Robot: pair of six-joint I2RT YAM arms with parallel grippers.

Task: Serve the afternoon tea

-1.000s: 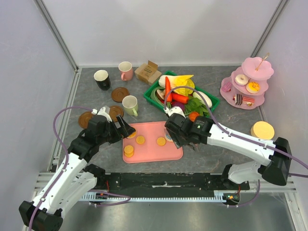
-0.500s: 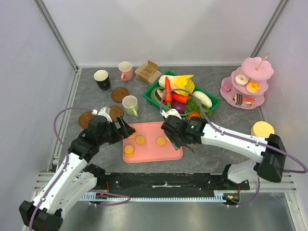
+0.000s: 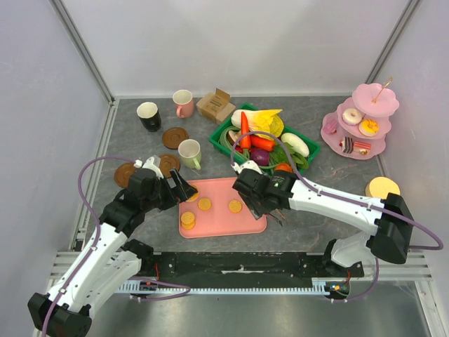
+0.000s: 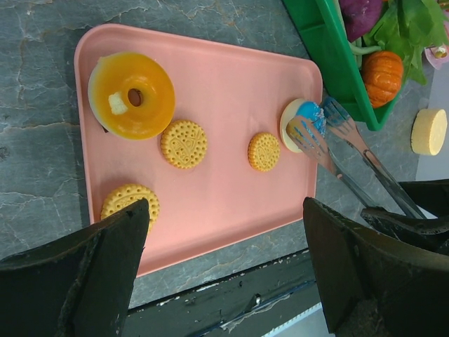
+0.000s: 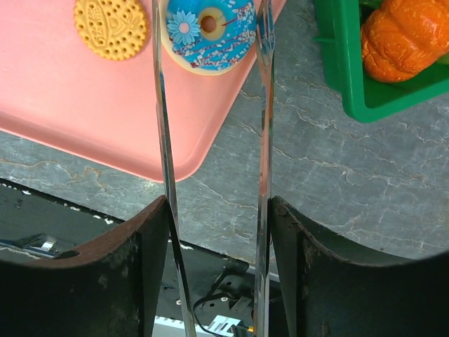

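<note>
Top view: my left gripper [image 3: 184, 188] hangs wide open over the pink tray's [image 3: 224, 223] left edge, mid-frame.

Left wrist view: tongs [image 4: 351, 151] slant in from lower right. Their tips point upper left and straddle the blue-iced donut [image 4: 303, 118] at the tray's right edge.

Right wrist view: my right gripper [image 5: 219, 210] squeezes the tongs. Their long axis is vertical, tips up, flanking the donut at top centre.
</note>
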